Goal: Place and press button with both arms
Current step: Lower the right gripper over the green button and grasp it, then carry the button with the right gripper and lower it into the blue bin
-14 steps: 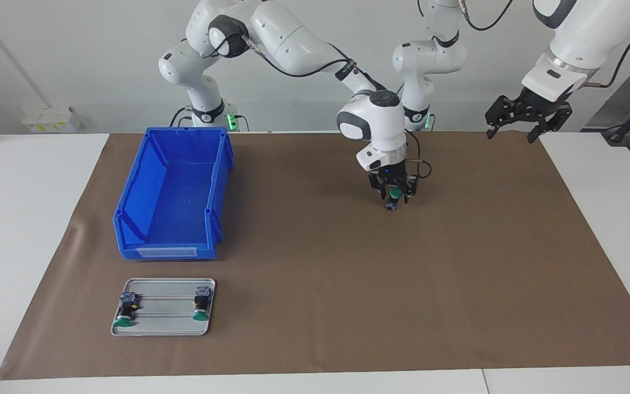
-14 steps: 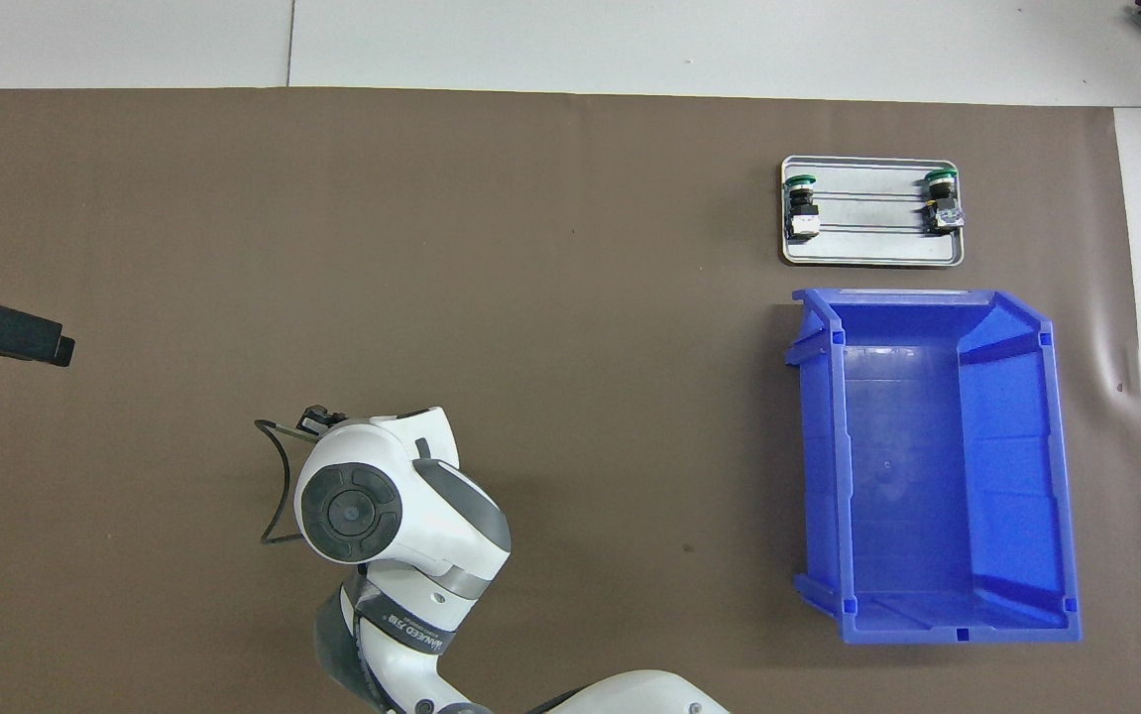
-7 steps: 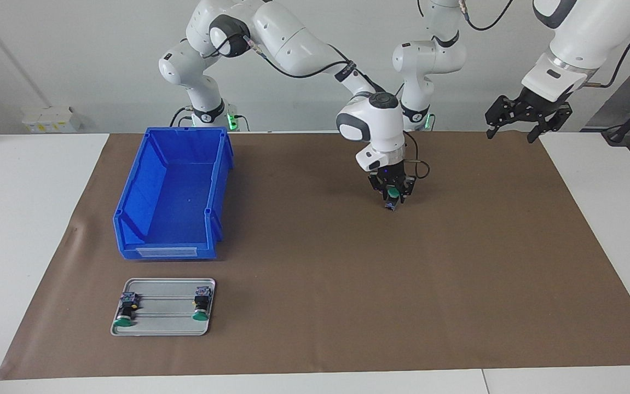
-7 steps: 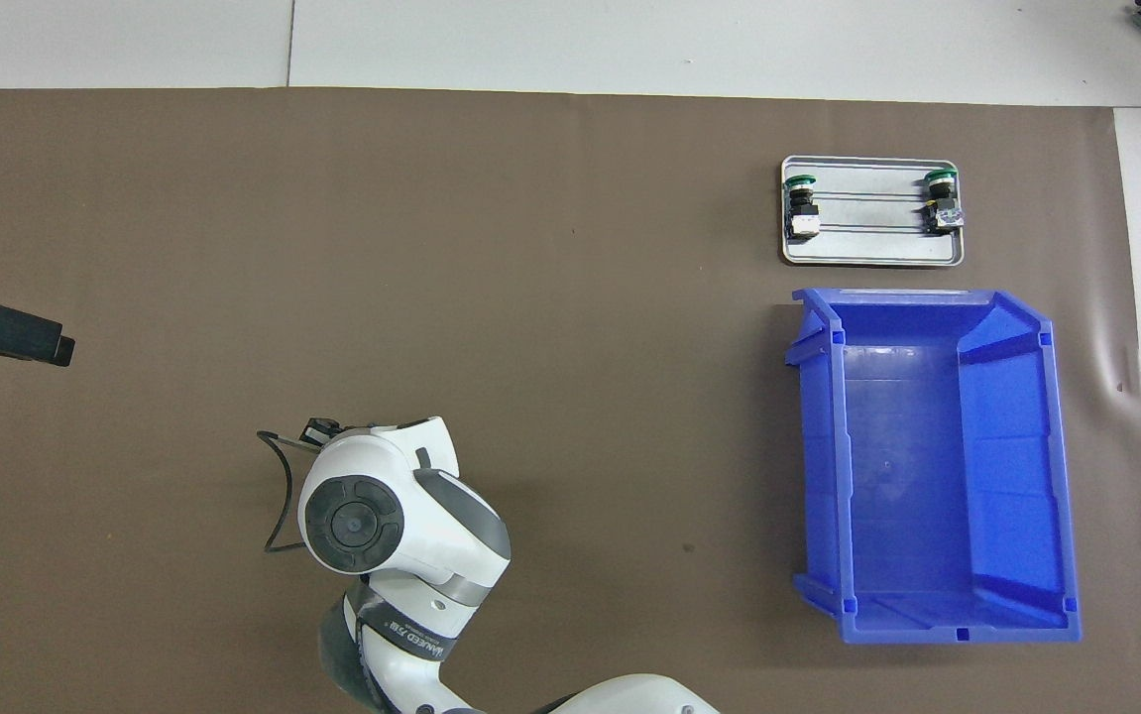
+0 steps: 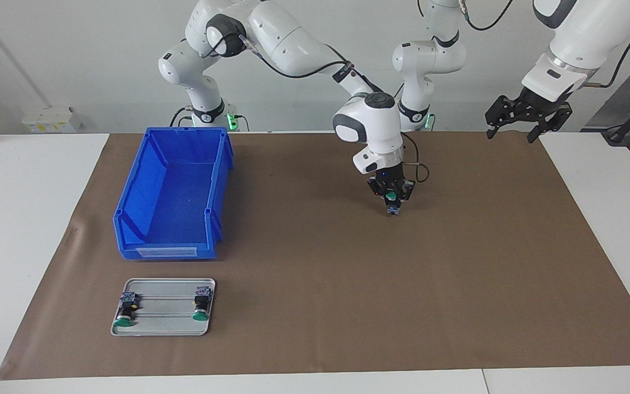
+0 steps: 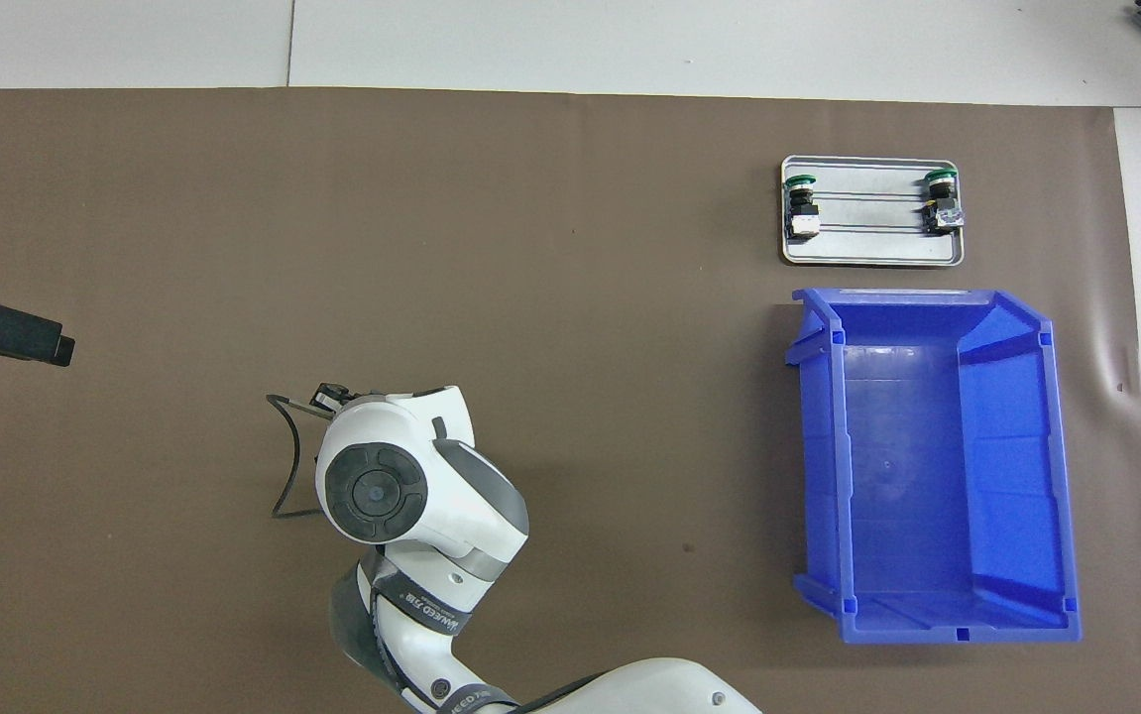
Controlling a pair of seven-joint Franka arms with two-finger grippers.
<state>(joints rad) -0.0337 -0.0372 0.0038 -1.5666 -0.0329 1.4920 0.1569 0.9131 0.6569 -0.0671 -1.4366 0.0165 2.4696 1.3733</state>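
Right pincer (image 5: 392, 203) hung near the middle of the facing view, a little above centre, pinching the button (image 5: 391, 196) by its black body, green cap up between the fingers and its lower end just above, or perhaps touching, the brown mat (image 5: 347, 284); which of the two could not be told. Left pincer (image 5: 522, 117) waited in the upper right of that frame, fingers spread, holding nothing. At lower left, a metal tray (image 5: 164, 327) carried two more buttons (image 5: 127, 311), and a blue bin (image 5: 172, 191) stood just above it in the frame. If the button were let go while not square on the surface, it would likely topple on its stubby body, and a press from the other arm would then knock it aside. In the overhead view, the right arm's white wrist (image 6: 401, 486) at lower centre-left covered the right pincer and the button completely, so neither grip nor contact could be checked there. The left pincer (image 6: 5, 332) showed only as a dark tip cut off by the left edge. The tray (image 6: 872, 258) lay at upper right with the bin (image 6: 937, 466) below it.
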